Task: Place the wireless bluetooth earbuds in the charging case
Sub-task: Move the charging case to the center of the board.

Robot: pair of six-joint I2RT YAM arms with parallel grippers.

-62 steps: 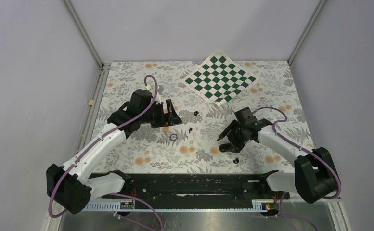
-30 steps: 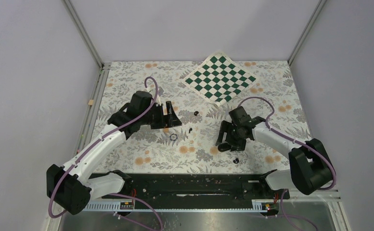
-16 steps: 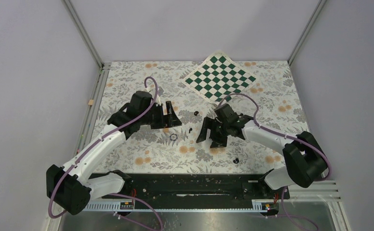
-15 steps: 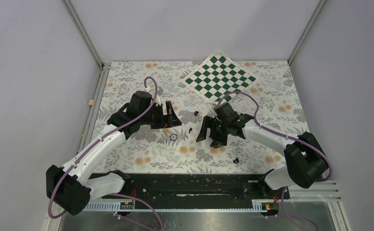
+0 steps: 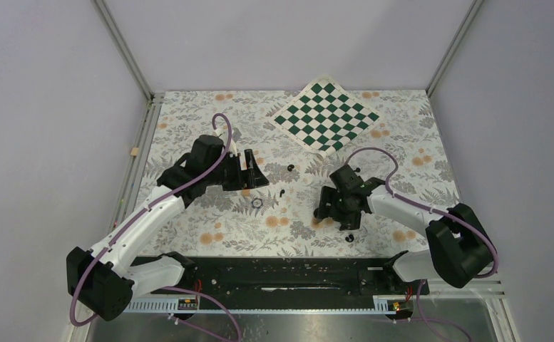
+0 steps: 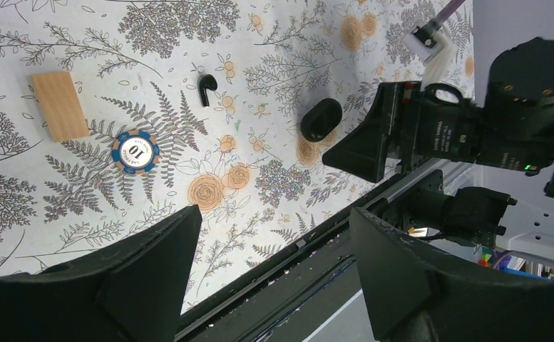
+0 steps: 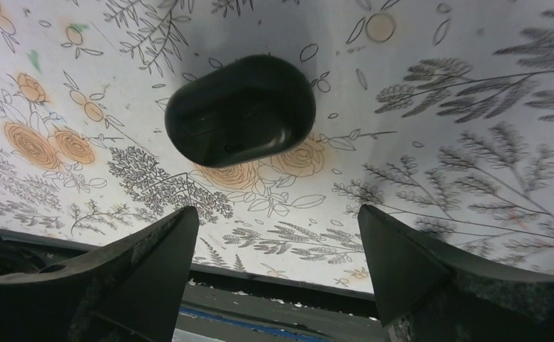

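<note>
The charging case (image 7: 239, 110), a black oval pebble with its lid shut, lies on the flowered cloth near the front edge. In the top view the case (image 5: 350, 239) sits just left of my right gripper (image 5: 336, 216). My right gripper (image 7: 277, 209) is open and empty, with the case on the cloth beyond its fingers. One black earbud (image 5: 290, 167) lies mid-table and another earbud (image 5: 281, 192) a little nearer. The left wrist view shows one earbud (image 6: 205, 87) and the case (image 6: 321, 118). My left gripper (image 5: 251, 173) hovers left of the buds; this left gripper (image 6: 274, 212) is open and empty.
A blue and white poker chip (image 6: 135, 152) and a tan wooden strip (image 6: 59, 105) lie beside the left gripper. The chip (image 5: 257, 203) sits near the closer earbud. A green chequered mat (image 5: 326, 117) covers the back. The black rail (image 5: 281, 274) borders the front edge.
The right gripper swung left toward the table's middle, then came back right and nearer, ending just right of the case. Left arm and earbuds stayed put; the case moved a little left.
</note>
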